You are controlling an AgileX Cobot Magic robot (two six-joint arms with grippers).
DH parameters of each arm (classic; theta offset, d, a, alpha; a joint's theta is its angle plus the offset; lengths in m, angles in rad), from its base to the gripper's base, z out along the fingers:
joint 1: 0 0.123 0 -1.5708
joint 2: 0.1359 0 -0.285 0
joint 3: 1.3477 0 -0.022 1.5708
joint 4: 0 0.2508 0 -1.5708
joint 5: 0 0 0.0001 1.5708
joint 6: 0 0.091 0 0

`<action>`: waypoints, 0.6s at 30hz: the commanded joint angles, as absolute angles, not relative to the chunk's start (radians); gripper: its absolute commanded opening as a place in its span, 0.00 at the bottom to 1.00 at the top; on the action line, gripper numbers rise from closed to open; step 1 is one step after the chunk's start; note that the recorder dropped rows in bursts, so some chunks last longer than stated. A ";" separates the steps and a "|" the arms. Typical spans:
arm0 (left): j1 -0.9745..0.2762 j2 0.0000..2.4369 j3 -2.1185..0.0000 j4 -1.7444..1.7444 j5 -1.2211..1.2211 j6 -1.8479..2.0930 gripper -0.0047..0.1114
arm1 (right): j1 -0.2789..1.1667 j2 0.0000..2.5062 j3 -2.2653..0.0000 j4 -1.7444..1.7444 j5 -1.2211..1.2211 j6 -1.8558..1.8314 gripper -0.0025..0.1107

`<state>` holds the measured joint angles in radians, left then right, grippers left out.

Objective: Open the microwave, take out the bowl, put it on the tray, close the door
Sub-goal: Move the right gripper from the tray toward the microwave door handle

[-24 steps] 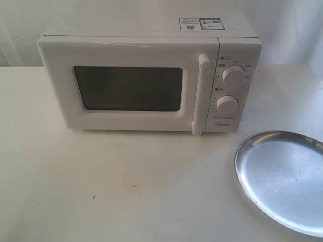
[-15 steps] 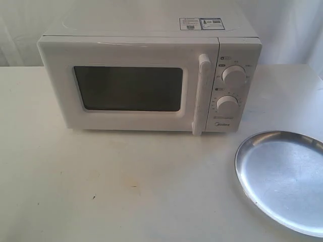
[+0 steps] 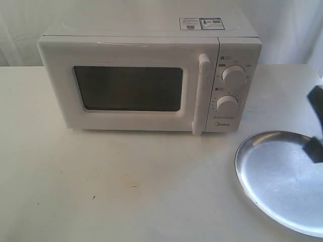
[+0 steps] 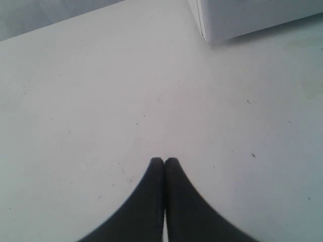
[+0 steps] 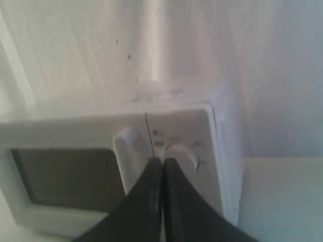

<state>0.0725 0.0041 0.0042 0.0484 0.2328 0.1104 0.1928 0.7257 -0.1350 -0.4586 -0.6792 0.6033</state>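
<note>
The white microwave (image 3: 146, 75) stands at the back of the table with its door (image 3: 126, 88) closed; the vertical bar handle (image 3: 200, 93) and two round knobs sit at its right. The silver tray (image 3: 282, 179) lies at the front right. My right gripper (image 3: 317, 121) enters at the right edge above the tray, dark and partly cut off. In the right wrist view it (image 5: 162, 160) is shut and empty, pointing at the microwave (image 5: 126, 171) from a distance. My left gripper (image 4: 164, 160) is shut over bare table, a microwave corner (image 4: 242, 17) beyond it. The bowl is hidden.
The white table (image 3: 116, 186) stretches in front of the microwave, with a few small dark specks on it. White curtain fabric (image 3: 287, 25) hangs behind the microwave.
My right gripper has come into the exterior view at the right edge, above the tray. Nothing else has moved.
</note>
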 commanded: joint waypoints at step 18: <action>0.069 0.000 0.000 0.045 0.232 0.109 0.04 | 0.225 1.799 -0.476 -0.588 -1.221 0.241 0.41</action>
